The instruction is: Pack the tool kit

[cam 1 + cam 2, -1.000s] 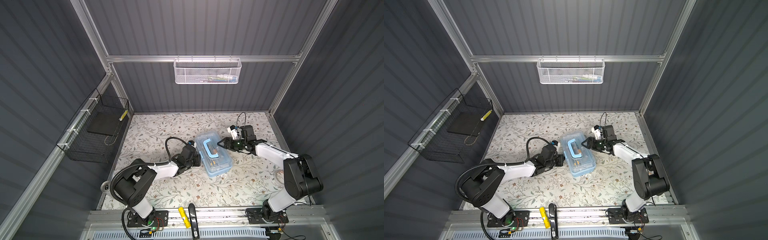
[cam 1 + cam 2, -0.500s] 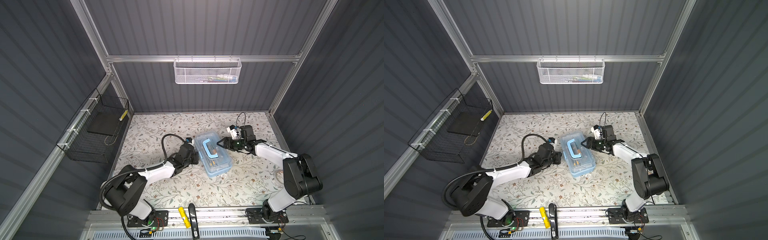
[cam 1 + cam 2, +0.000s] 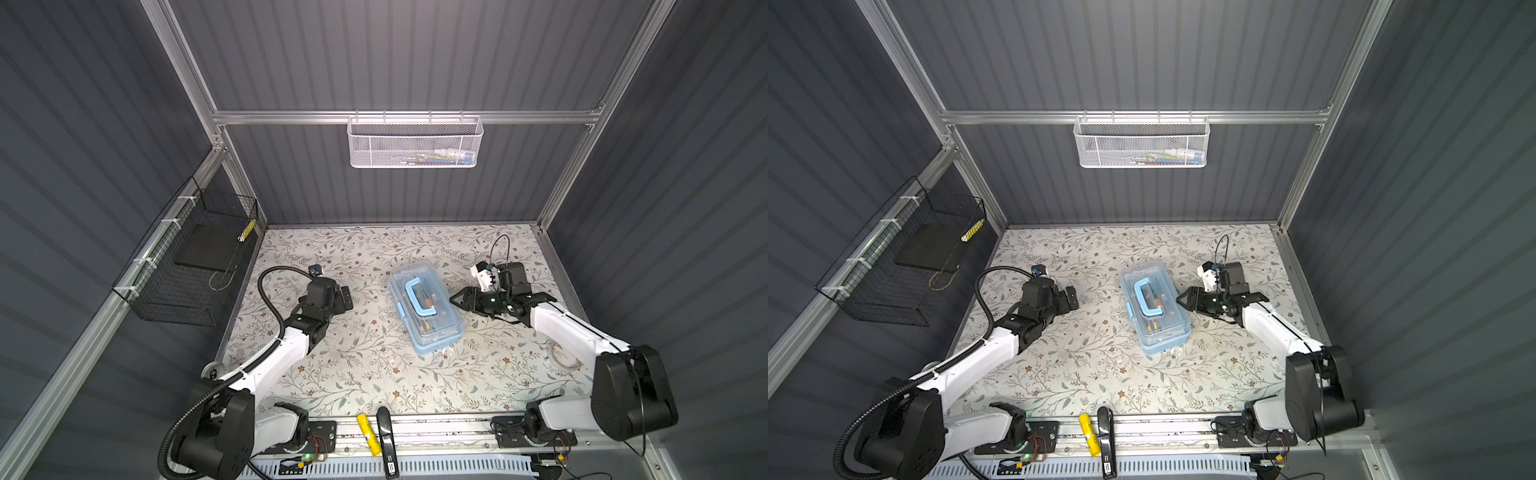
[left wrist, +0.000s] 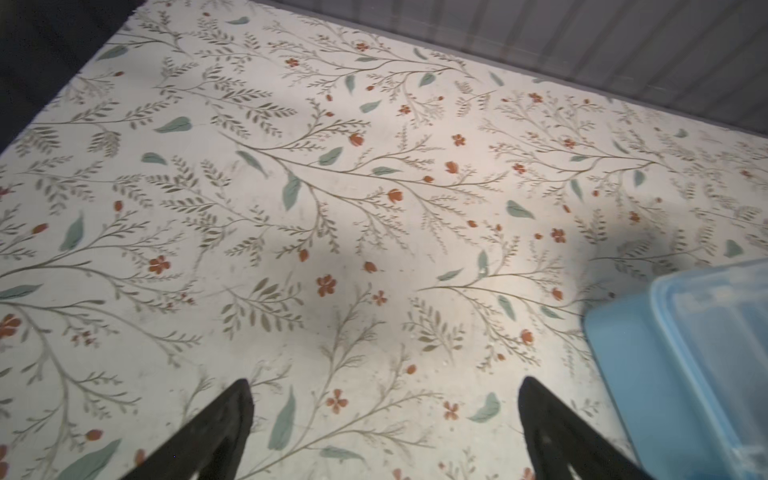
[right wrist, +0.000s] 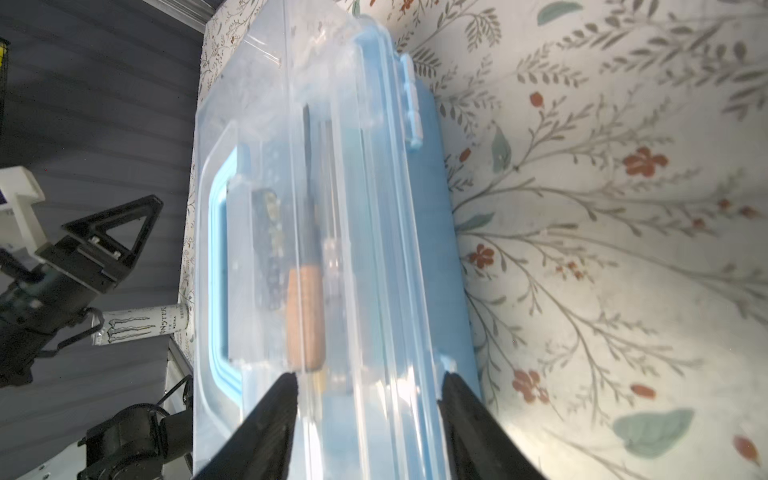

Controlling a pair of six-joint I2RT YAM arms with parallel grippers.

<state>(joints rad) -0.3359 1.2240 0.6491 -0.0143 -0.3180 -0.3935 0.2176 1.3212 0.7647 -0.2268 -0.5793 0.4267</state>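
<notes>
The case lies mid-counter, askew, with the lid down and the handle flat on top. Tools show through the lid. My left pincer is released, jaws wide over bare counter, empty, clear of the case on its left. My right pincer is at the case's right side, turned on edge, jaws half spread astride the lid rim. I cannot tell whether they press on it.

White-shelled arms, black joints, corrugated black cable, black triangular-fingered left hand
</notes>
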